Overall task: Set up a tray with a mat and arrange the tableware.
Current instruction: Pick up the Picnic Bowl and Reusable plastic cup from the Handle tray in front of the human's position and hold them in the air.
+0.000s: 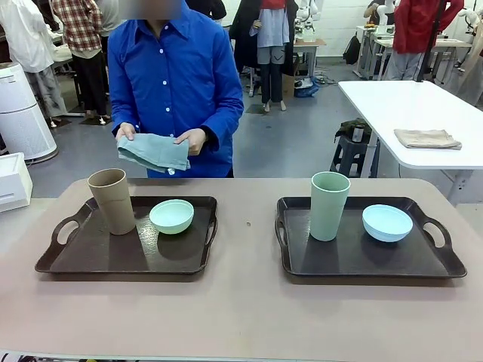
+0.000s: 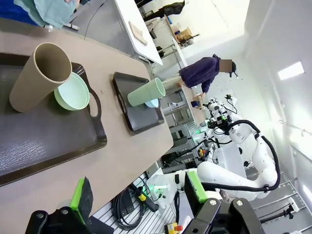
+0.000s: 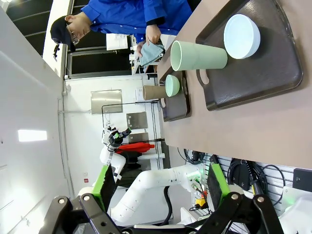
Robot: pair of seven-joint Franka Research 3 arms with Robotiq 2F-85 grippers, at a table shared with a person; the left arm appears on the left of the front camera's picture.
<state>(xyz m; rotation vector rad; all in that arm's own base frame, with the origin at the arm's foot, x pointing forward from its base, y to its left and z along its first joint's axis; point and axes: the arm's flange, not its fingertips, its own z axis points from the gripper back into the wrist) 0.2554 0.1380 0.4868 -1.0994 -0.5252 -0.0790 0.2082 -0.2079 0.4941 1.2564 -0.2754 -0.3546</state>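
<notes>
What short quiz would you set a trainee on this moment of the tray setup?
1. True or false: the tan cup stands on the same tray as the light blue bowl.
2. What does the person hold at the far side of the table? A) a folded teal cloth B) a plate C) a spoon
3. Fill in: the jaws of the left gripper and the right gripper are both ____.

Key: 1 false, the tan cup shares the left tray with the mint green bowl; 2 A; 3 open, with nothing between them.
</notes>
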